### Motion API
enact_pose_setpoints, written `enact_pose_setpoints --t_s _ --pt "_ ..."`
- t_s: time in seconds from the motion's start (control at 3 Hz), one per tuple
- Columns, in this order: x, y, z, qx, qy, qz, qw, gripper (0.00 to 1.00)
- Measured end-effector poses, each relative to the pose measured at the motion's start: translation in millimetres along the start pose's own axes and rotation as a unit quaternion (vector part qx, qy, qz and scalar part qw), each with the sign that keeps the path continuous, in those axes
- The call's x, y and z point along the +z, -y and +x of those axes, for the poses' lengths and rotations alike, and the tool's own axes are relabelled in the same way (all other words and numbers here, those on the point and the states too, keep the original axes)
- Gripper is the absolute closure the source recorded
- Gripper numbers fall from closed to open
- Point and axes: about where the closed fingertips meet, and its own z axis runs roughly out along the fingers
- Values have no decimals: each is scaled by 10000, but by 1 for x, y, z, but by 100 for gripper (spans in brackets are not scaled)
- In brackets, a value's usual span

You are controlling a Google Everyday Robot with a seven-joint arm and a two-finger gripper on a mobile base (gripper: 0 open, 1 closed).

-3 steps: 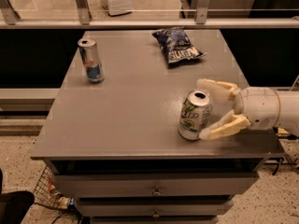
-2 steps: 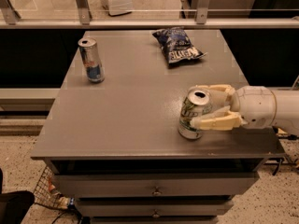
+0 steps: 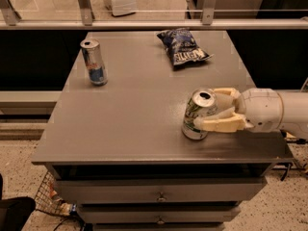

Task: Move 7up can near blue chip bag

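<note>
**My gripper has the 7up can at the table's near right part**

My gripper [image 3: 208,109] reaches in from the table's right side, and its two cream fingers [image 3: 219,124] are closed in against the 7up can [image 3: 195,115], one on the near side and one on the far side. The can is what I hold. It stands at the near right part of the grey table [image 3: 134,114], close to the front edge, leaning a little with its silver top open to view. I cannot tell whether its base presses on the tabletop or sits just clear of it.

Under the tabletop's front edge are drawers [image 3: 161,196], and a wire basket [image 3: 48,198] sits on the floor by the table's near left corner.

Farther back, on the table's left part, a slim silver-and-blue can [image 3: 94,62] stands upright, well apart from my hold.

The blue chip bag [image 3: 182,47] lies flat near the table's far edge, right of centre, well apart from the 7up can, with bare tabletop between them.
</note>
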Motion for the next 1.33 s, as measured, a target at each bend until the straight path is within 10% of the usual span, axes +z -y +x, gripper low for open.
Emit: enact_pose_setpoints --t_s 0.67,1.33 --pt "5 9 -3 28 -1 -42 10000 100" --pt "-7 96 -6 363 74 -61 9993 100"
